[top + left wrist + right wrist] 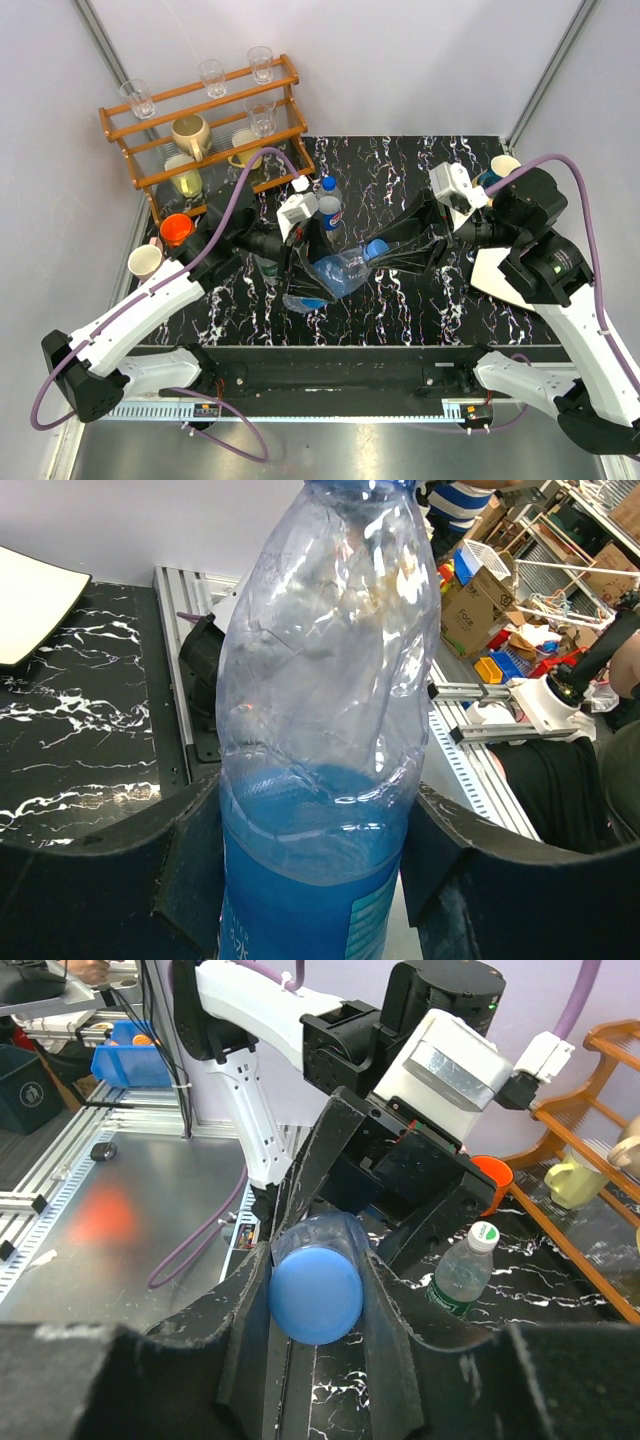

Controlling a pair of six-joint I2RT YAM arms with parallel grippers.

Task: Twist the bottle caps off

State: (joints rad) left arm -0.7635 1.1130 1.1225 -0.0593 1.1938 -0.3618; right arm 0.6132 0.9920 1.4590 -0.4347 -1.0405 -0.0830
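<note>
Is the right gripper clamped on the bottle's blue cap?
Yes, the right gripper has its two fingers pinched on the blue cap.

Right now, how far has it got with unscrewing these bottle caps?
Done: nothing visibly; I see no loose cap. In hand: left gripper holds the blue bottle, right gripper clamps its blue cap. To do: green-label bottle and blue-red-label bottle, both capped.

1. Translucent blue plastic bottle [335, 272]: dented walls, blue label, round blue cap [316, 1295] on. Tilted in the air above surface centre, cap toward 2 o'clock. The left tool [310, 880] clamps its body and the right tool [316, 1305] pinches the cap.
2. Clear plastic bottle with blue-red label [330, 212]: blue-capped, upright, at 12 o'clock of item 1.
3. Clear plastic bottle with green label [460, 1278]: white-capped, standing at 9 o'clock of item 1.
</note>
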